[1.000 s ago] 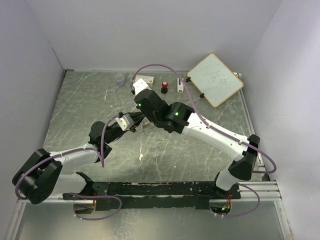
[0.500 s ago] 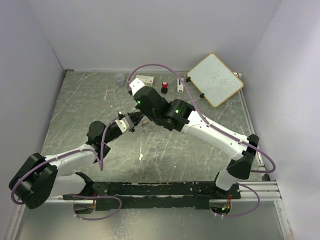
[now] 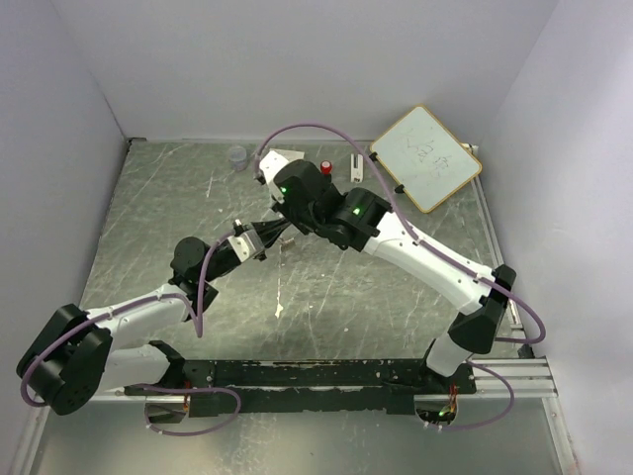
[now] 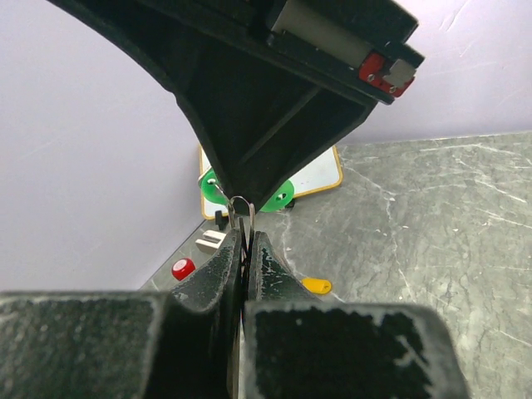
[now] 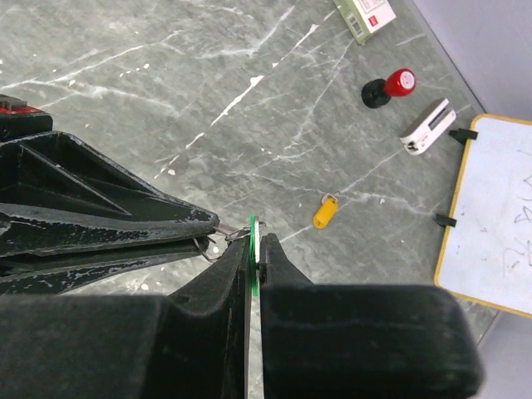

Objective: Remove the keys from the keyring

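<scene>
My left gripper point(image 4: 247, 237) is shut on the keyring point(image 4: 240, 205), a thin silvery wire loop that sticks out past its fingertips. My right gripper point(image 5: 258, 243) is shut on a green key point(image 5: 251, 237) that hangs on that ring point(image 5: 218, 241). The two grippers meet tip to tip above the table's middle, left point(image 3: 265, 236) and right point(image 3: 283, 224). The green key's edges show behind the right gripper in the left wrist view point(image 4: 281, 193). A yellow-orange key point(image 5: 326, 212) lies loose on the table, also in the left wrist view point(image 4: 316, 286). Other keys are hidden.
A red-and-black knob point(image 3: 325, 168), a small white block point(image 3: 354, 166) and a white box point(image 3: 287, 156) stand at the back. A whiteboard point(image 3: 425, 156) leans at the back right. A small clear cup point(image 3: 237, 154) sits at the back left.
Both grippers have stayed almost in place, still joined at the ring, and the right one has tilted a little. Both grips are unchanged.
</scene>
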Robot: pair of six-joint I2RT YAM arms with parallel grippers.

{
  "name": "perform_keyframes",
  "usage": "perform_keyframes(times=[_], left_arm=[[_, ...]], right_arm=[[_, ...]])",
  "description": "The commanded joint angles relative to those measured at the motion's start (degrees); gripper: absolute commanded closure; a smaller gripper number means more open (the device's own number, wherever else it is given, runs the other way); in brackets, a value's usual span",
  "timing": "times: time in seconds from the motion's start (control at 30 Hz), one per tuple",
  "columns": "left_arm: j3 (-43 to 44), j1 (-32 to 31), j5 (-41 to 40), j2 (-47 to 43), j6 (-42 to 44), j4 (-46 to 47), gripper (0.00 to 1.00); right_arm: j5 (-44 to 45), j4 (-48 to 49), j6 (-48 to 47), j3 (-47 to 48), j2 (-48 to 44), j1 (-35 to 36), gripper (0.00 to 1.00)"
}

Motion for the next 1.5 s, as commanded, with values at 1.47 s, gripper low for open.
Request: perform_keyframes(times=[1.47], left_arm=[[5.3,-0.6,13.1,-2.6,0.1,-4.2,0.93]], right_arm=[[-39.2,8.1,-6.8,-12.0,-10.3,-10.5,1.00]])
